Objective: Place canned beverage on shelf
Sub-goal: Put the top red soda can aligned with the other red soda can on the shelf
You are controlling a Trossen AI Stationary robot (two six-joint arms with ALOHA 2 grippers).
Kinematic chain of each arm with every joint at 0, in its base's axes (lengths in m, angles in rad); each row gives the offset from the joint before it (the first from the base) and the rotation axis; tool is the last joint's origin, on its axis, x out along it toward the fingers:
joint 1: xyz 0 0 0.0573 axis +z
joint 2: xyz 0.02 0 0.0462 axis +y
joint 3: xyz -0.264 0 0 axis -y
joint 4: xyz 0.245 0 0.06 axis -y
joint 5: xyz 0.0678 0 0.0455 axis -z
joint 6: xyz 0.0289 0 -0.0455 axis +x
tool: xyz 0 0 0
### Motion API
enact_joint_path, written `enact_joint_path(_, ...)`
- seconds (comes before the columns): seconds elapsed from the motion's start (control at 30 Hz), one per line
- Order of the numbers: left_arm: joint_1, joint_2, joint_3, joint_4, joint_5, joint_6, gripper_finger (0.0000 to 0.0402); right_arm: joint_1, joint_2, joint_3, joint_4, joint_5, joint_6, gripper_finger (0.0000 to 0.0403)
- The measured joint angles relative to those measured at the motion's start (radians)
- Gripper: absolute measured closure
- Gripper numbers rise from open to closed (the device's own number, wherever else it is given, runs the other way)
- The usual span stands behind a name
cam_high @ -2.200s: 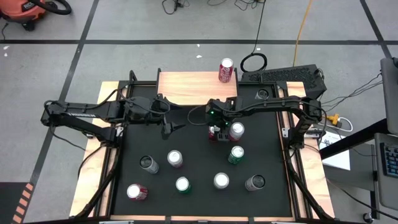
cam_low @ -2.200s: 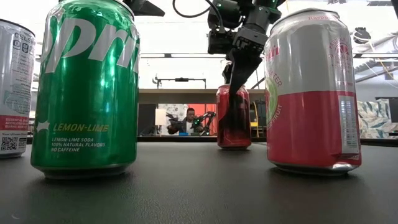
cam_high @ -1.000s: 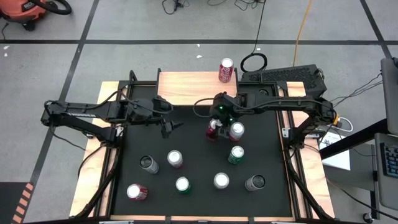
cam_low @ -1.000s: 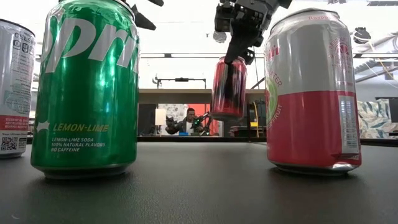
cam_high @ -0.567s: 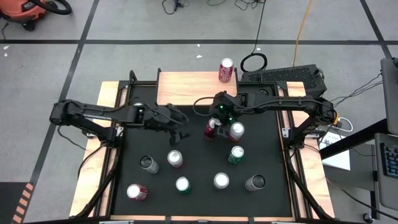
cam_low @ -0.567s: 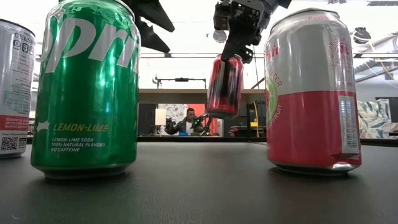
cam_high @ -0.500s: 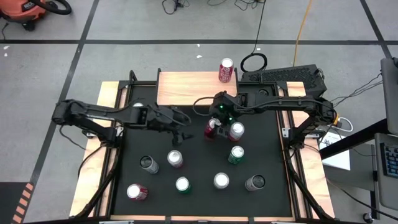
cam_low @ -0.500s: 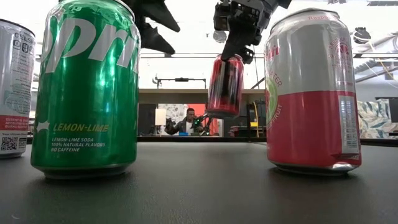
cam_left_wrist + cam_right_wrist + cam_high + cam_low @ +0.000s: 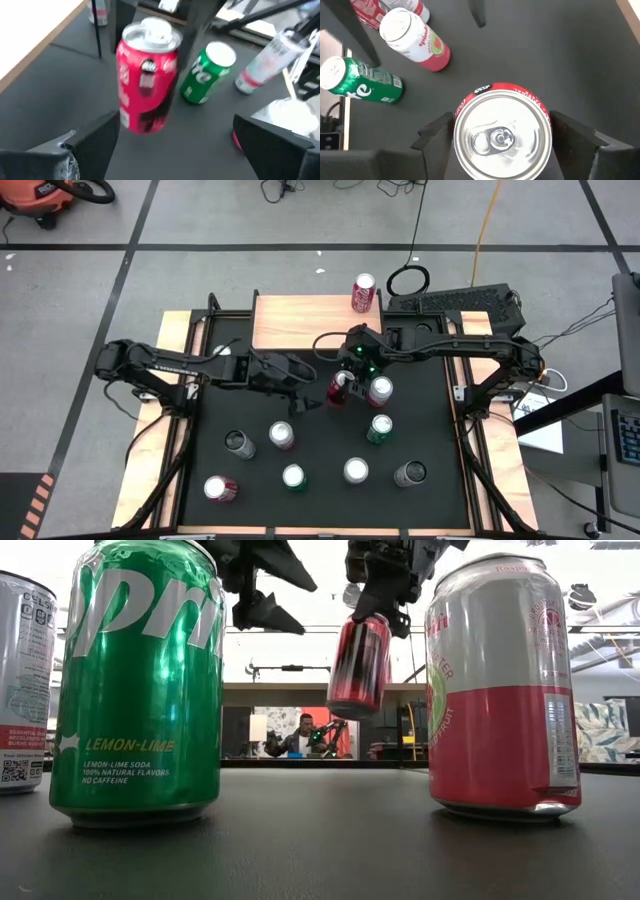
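Lift confirmed: the red can (image 9: 360, 665), which a moment ago stood on the desk (image 9: 430, 415), now hangs clear of it, tilted, clenched between the fingers of the right hand (image 9: 343, 387) near the top. In the same interval the left hand (image 9: 302, 392) has swung in from the left side and now sits just beside the can, its fingers spread wide and empty, pointed at the can. Judged from this, a handover to the left arm may be in preparation, though no contact shows yet. The shelf (image 9: 300, 323) lies beyond the far edge of the desk, with one red can (image 9: 363, 293) already near its right corner. Several other cans remain standing on the desk.
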Motion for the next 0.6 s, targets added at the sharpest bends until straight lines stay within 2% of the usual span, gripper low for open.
enact_joint_path(0.33,0.006,0.011,0.000,0.004,0.015,-0.004,0.0013,-0.001,0.000,0.000,0.030,-0.002,0.008,0.0146)
enact_joint_path(0.6,0.007,0.033,0.001,0.012,-0.032,0.009,0.0013,-0.001,0.000,0.000,-0.001,-0.001,0.025,0.0146)
